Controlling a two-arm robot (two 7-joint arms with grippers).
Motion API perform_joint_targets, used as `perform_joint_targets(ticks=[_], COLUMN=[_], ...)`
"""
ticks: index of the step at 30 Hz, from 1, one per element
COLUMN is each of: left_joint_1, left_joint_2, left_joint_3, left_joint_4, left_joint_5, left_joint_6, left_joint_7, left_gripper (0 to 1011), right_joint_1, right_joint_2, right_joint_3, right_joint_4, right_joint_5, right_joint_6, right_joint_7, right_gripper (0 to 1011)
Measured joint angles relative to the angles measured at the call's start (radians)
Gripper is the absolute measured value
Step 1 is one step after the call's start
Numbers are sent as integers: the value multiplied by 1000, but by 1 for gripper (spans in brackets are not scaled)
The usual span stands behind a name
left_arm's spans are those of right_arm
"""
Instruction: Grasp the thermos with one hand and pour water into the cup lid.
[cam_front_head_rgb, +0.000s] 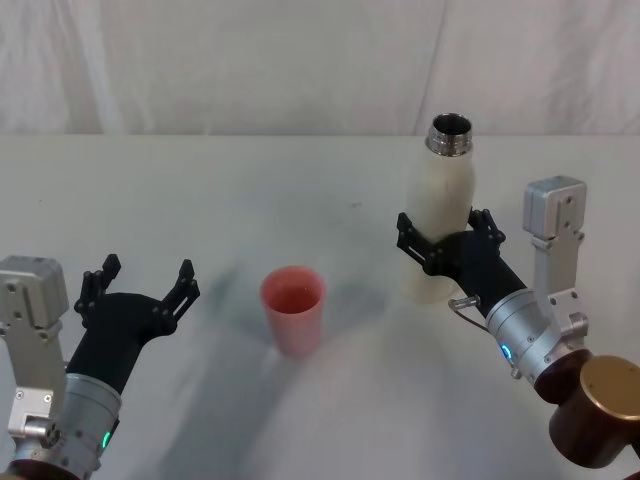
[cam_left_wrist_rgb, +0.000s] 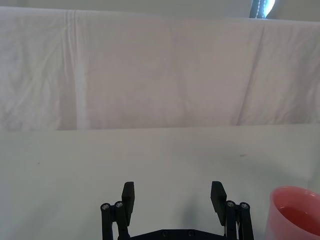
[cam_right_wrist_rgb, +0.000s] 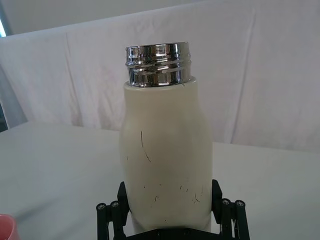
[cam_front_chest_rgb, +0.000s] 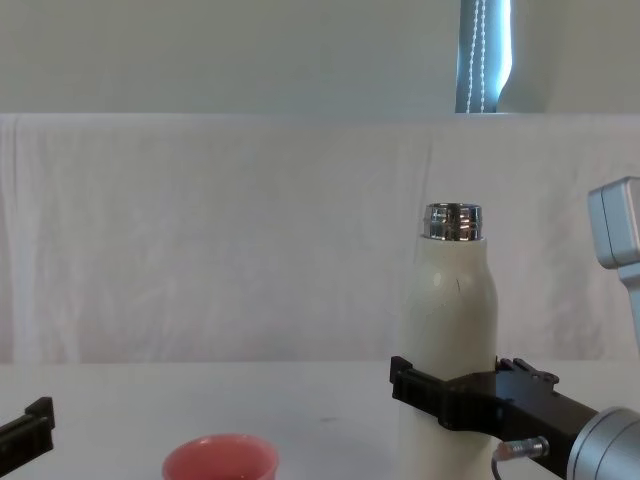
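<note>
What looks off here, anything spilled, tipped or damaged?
Nothing spilled or tipped. The thermos stands upright with the right gripper around its lower body; its only flaw is thin dark scratches on the cream paint. The cup lid stands upright nearby, and the left gripper hangs open beside it.

Thermos (cam_front_head_rgb: 440, 215): you had a tall cream-white bottle standing upright on the bench, its chrome threaded neck open and faint scuffs on its body.
Cup lid (cam_front_head_rgb: 293, 309): your small salmon-pink cup stood upright, well left of the thermos.
</note>
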Motion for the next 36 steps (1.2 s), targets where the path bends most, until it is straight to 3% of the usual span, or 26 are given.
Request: perform_joint_targets(ticks=[36], left_joint_1=[0], left_joint_2=[0], left_joint_3=[0], left_joint_4=[0], left_joint_5=[0], left_joint_6=[0], left_joint_7=[0], left_gripper=[1001], right_joint_1=[-27], right_joint_2=[18], right_joint_3=[15], right_joint_4=[-37], right_joint_5=[1], right_joint_6=[13], right_joint_7=[-1], right_gripper=[1001])
